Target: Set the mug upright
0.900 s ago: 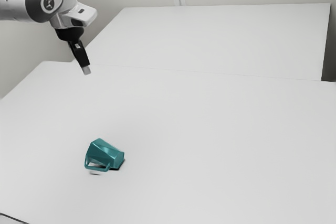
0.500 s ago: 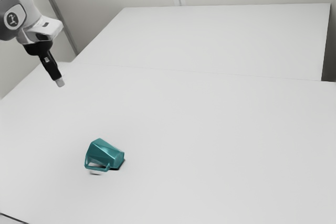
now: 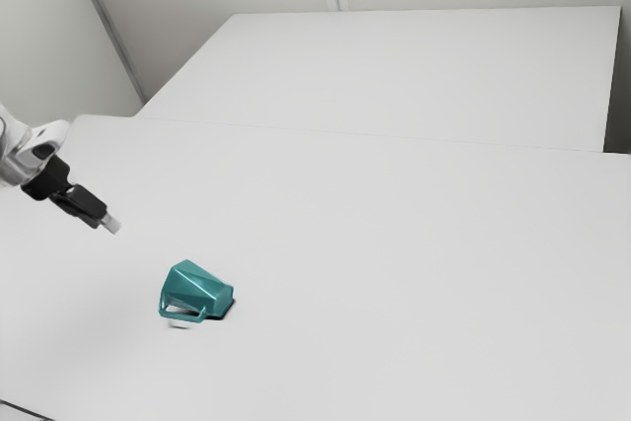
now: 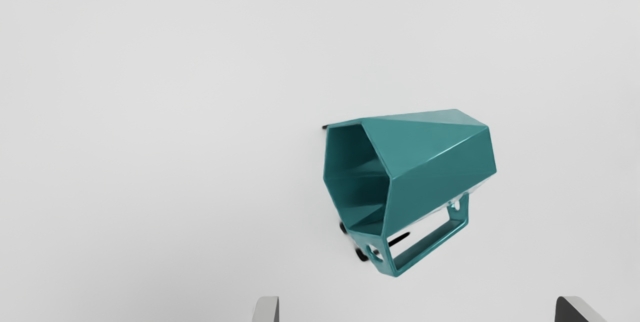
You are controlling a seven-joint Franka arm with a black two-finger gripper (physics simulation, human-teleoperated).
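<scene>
At the exterior view's left my gripper (image 3: pixel 111 225) hangs tilted above the table, up and to the left of the mug in that view and apart from it. The teal faceted mug (image 3: pixel 200 291) lies on its side, its handle low on the near side. In the wrist view the mug (image 4: pixel 425 162) shows its open mouth, with the handle beside the body. The fingertips of my gripper (image 4: pixel 417 309) stand wide apart there, nothing held between them.
The mug lies on a white table (image 3: pixel 394 273). Behind it stands another white surface (image 3: pixel 414 76), and pale walls rise beyond. A dark thin line (image 3: pixel 25 410) crosses the exterior view's lower left corner.
My arm has swung toward the exterior view's left and down, and the hand has tilted so that the fingers point more toward the mug. The mug has stayed where it was.
</scene>
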